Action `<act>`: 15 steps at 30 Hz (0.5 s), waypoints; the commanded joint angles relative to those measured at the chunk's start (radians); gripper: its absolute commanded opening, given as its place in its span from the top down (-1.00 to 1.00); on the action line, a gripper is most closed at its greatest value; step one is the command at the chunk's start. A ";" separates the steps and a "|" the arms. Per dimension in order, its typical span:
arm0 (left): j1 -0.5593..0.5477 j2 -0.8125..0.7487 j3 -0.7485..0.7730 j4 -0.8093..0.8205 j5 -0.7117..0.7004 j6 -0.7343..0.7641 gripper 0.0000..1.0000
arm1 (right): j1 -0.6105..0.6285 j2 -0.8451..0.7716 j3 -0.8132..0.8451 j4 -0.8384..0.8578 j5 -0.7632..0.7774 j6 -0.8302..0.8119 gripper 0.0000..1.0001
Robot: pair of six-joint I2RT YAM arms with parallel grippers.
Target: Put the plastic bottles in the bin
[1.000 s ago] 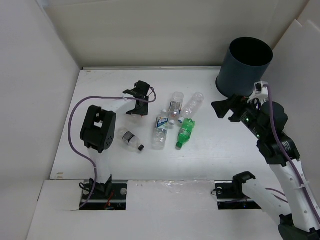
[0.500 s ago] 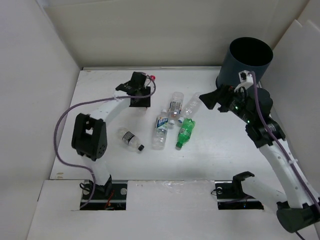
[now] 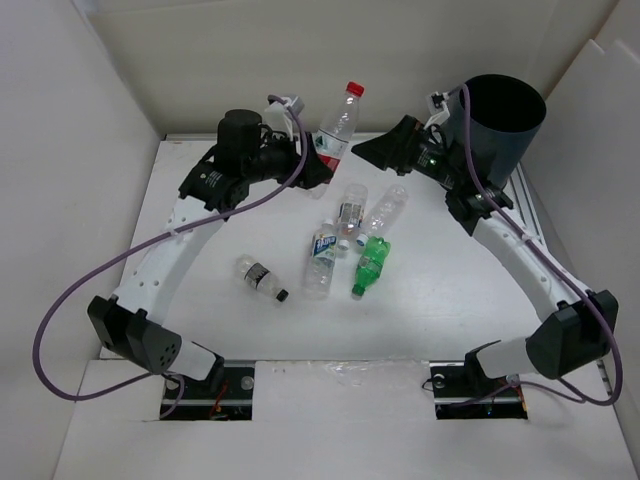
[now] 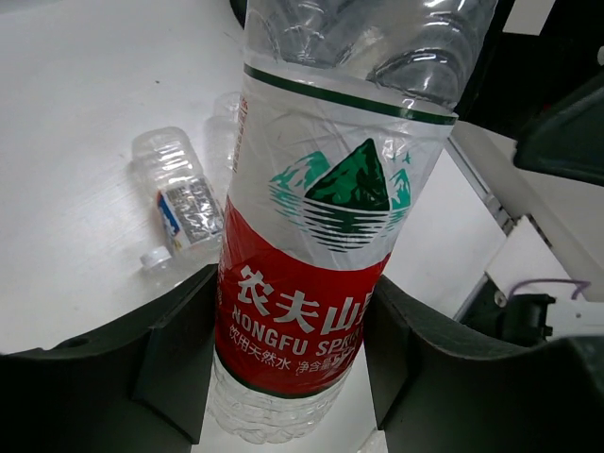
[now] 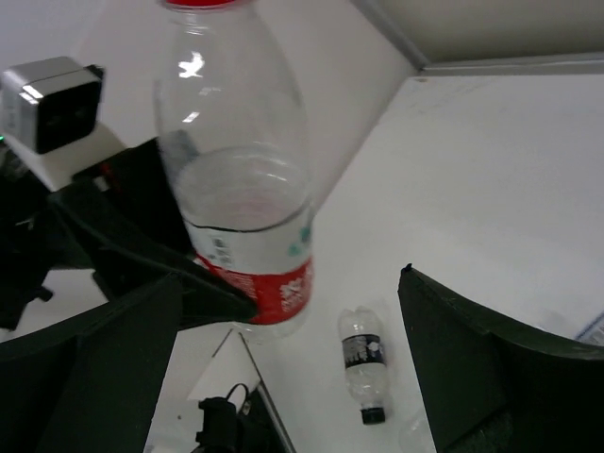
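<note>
Left wrist: clear bottle (image 4: 321,236), red-white label, green mountain logo.

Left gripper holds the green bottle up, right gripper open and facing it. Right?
No. The left wrist view shows the left gripper shut on the clear red-label bottle; the green bottle lies on the table. The right gripper is open and facing the held bottle, as you said.

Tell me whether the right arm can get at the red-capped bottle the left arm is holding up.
Probably yes. The right tool is open and points at the red-capped bottle, with nothing between them. The left tool grips only its labelled lower part, leaving the upper body bare.
</note>
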 commanded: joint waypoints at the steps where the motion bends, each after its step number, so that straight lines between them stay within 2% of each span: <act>1: 0.006 -0.008 0.019 0.015 0.111 -0.030 1.00 | 0.040 -0.009 0.054 0.240 -0.082 0.094 -0.99; 8: 0.006 -0.051 -0.014 0.100 0.244 -0.075 1.00 | 0.100 0.122 0.108 0.288 -0.048 0.104 -0.99; 13: 0.006 -0.072 -0.044 0.109 0.253 -0.085 1.00 | 0.118 0.224 0.195 0.323 -0.062 0.104 -0.97; 15: 0.006 -0.072 -0.053 0.098 0.253 -0.085 0.94 | 0.127 0.242 0.220 0.323 -0.062 0.104 -0.52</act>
